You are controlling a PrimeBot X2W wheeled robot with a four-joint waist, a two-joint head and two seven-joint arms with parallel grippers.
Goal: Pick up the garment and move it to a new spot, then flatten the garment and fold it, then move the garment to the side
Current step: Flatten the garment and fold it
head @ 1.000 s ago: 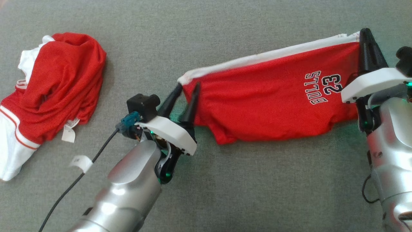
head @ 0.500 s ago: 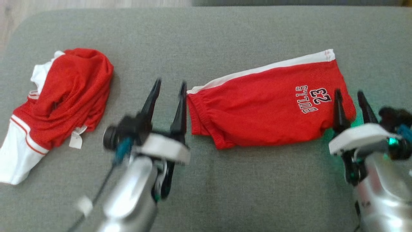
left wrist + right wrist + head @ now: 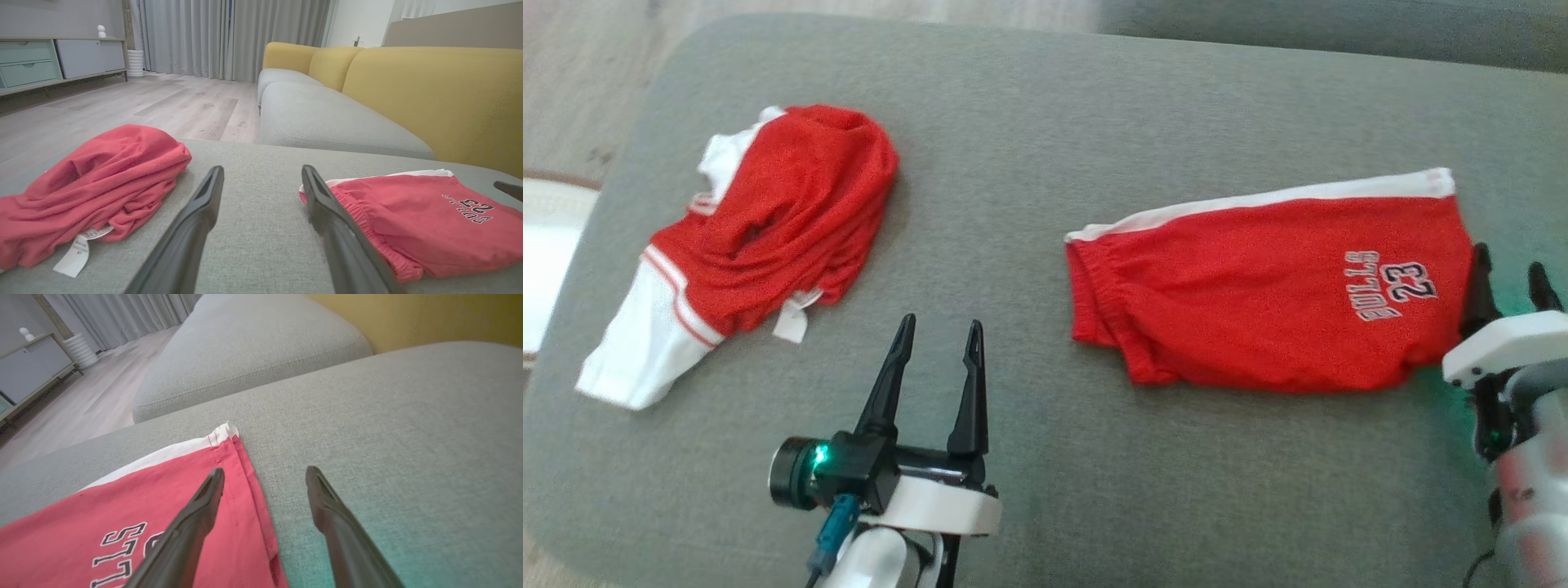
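Note:
The garment, red shorts [image 3: 1258,302] with a white side stripe and "BULLS 23" print, lies folded and flat on the grey cushion [image 3: 1013,122]. My left gripper [image 3: 939,322] stands open over bare cushion, to the left of the waistband and apart from it. My right gripper [image 3: 1507,260] is open at the shorts' right hem edge, holding nothing. In the left wrist view the open gripper [image 3: 262,169] points between the two garments, with the shorts [image 3: 408,220] to its right. In the right wrist view the open gripper [image 3: 265,471] hovers over the shorts' [image 3: 163,490] hem corner.
A crumpled red and white jersey [image 3: 784,212] with a white tag lies at the cushion's left, seen too in the left wrist view [image 3: 102,171]. Wooden floor [image 3: 588,82] lies beyond the cushion's rounded left edge. A yellow sofa back [image 3: 429,90] rises behind.
Both grippers let go of the shorts, opened and drew back toward me. The shorts dropped from stretched and lifted to lying flat. The head camera has shifted as well.

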